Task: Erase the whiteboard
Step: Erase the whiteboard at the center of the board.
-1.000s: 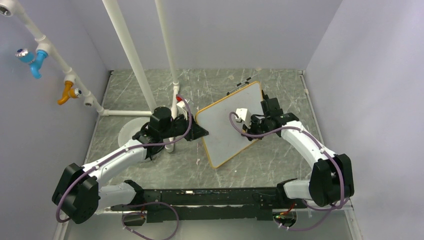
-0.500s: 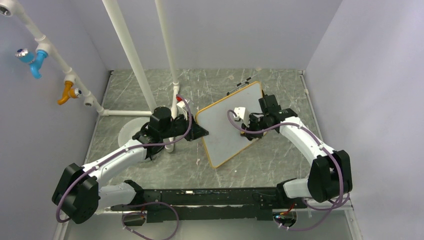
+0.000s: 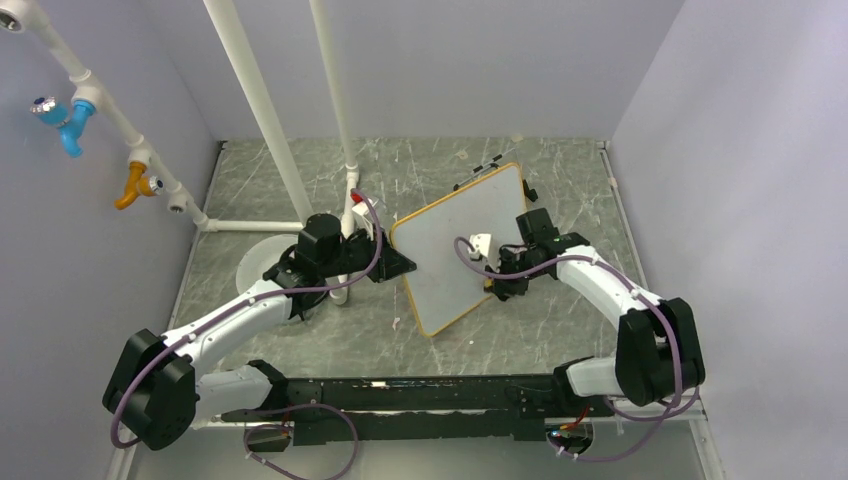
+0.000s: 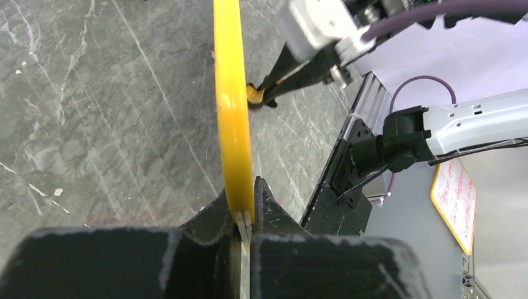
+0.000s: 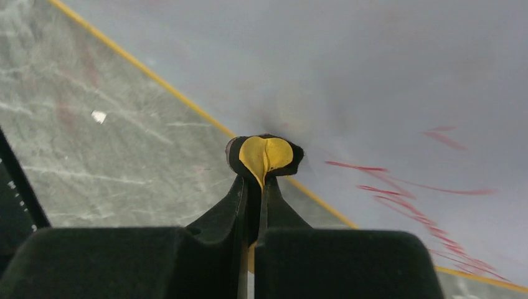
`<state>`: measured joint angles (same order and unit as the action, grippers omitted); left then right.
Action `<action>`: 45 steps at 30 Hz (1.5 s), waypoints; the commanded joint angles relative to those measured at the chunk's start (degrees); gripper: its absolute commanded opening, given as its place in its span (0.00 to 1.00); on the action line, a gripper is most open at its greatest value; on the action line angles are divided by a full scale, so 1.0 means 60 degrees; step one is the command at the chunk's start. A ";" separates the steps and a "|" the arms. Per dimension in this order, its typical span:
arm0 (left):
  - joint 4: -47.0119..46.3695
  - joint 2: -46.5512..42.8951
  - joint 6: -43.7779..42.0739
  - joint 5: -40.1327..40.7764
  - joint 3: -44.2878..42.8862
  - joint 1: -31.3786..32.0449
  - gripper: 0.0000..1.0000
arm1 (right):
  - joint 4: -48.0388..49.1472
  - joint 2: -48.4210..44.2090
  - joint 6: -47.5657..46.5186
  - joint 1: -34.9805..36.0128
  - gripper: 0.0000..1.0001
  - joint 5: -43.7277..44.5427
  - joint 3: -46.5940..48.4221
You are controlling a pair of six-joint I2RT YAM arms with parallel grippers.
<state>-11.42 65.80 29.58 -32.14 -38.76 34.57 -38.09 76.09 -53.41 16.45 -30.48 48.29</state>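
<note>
1. The whiteboard (image 3: pixel 455 250) sits near the middle of the desk (image 3: pixel 430 170), a touch toward 1 o'clock. It is turned so its corners point out like a diamond.
2. The left claw (image 3: pixel 405 262) is at the board's 9 o'clock corner, clamped on the orange-tan frame. In the left wrist view the frame's edge runs straight up from between the two closed fingers.
3. The right claw (image 3: pixel 495 285) is at about 5 o'clock from the board's centre, over its near-right edge. It is pinched tight on a small yellow pad (image 5: pixel 264 152) with a black rim.
4. In the right wrist view the pad touches the board just at the frame. The white face spreads from 12 to 3 o'clock of it, and bare desk lies toward 9 o'clock.
5. Thin red strokes (image 5: pixel 398 187) lie on the board at 3 to 4 o'clock of the pad, near it but not under it.
6. The board does not lie flat but is tipped up.
7. A round white disc (image 3: pixel 255 265) lies at the desk's 9 o'clock side, beside the left arm, and white pipes (image 3: pixel 260 110) rise toward 11 o'clock.
</note>
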 commanded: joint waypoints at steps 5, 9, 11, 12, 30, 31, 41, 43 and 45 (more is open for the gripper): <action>-0.0955 -0.0427 0.0164 -0.1255 -0.0160 -0.0035 0.00 | 0.0255 0.0251 0.0071 0.0204 0.00 0.0026 0.0266; -0.0924 -0.0420 0.0148 -0.1272 -0.0190 -0.0049 0.00 | 0.0572 0.0069 0.0742 -0.0210 0.00 -0.0315 0.1331; -0.0935 -0.0420 0.0162 -0.1274 -0.0190 -0.0054 0.00 | 0.0782 0.0011 0.1109 -0.0477 0.00 -0.0457 0.1770; -0.0949 -0.0416 0.0164 -0.1280 -0.0190 -0.0058 0.00 | 0.0920 -0.0023 0.1302 -0.0565 0.00 -0.0439 0.1913; -0.1458 -0.0112 0.0454 -0.1376 -0.0132 -0.0087 0.00 | 0.0252 -0.0482 0.0987 0.1338 0.00 -0.0992 0.0959; -0.1421 -0.0125 0.0450 -0.1350 -0.0131 -0.0079 0.00 | 0.0486 -0.0431 0.1230 0.1332 0.00 -0.0465 0.1004; -0.1246 -0.0089 0.0373 -0.1407 -0.0247 -0.0079 0.00 | 0.2469 -0.0106 0.3351 -0.0572 0.00 0.2705 0.1251; -0.1259 -0.0083 0.0396 -0.1396 -0.0237 -0.0082 0.00 | 0.2309 -0.0166 0.3185 -0.0443 0.00 0.2018 0.1158; -0.1282 -0.0097 0.0399 -0.1384 -0.0221 -0.0085 0.00 | 0.1734 -0.0171 0.2584 0.0020 0.00 0.0970 0.1115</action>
<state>-12.08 66.02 31.00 -32.77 -38.63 33.82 -28.86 75.55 -35.55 13.10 -18.52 53.63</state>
